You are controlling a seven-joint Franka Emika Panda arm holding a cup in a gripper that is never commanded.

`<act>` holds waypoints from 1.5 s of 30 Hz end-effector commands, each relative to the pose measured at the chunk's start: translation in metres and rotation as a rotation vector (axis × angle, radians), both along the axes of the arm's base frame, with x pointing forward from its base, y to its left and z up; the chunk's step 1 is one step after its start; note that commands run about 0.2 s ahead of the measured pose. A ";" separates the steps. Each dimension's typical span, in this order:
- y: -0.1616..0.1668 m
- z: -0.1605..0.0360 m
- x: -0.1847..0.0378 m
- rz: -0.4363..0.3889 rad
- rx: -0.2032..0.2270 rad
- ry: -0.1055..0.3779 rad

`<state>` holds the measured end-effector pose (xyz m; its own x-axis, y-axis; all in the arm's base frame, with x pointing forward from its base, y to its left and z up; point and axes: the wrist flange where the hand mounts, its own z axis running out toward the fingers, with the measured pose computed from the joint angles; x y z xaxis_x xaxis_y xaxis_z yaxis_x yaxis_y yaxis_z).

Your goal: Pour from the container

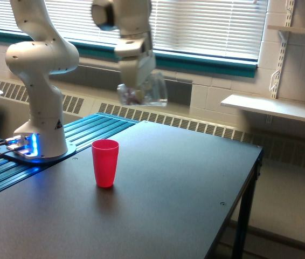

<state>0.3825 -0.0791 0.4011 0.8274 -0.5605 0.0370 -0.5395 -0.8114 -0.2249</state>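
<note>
The pieces could miss the red cup (105, 162) and scatter on the table (185, 183). That would happen if the arm tips the clear cup (144, 94) more before its mouth is right over the red cup, because right now the clear cup looks to be up in the air and off to about 1 o'clock from the red cup, well apart from it. The clear cup already leans over on its side, so small pieces could slide out early. The pieces could also bounce off the red cup's rim, or knock the light red cup over, if they drop from too high. The claw (136, 81) is closed around the clear cup and holds it tight; the cup sticks out below and toward 4 o'clock from the claw. A few brownish-pink bits show through the cup's wall near the claw, but the picture is blurry there, so I cannot tell how many there are. The red cup stands upright on the dark table, at about 3 o'clock from the robot's white base (42, 108).
</note>
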 end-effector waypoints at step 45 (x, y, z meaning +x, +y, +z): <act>-0.273 -0.076 -0.064 -0.145 -0.029 0.045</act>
<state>0.3204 -0.3279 0.3102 0.7109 -0.7032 -0.0134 -0.6952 -0.6996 -0.1651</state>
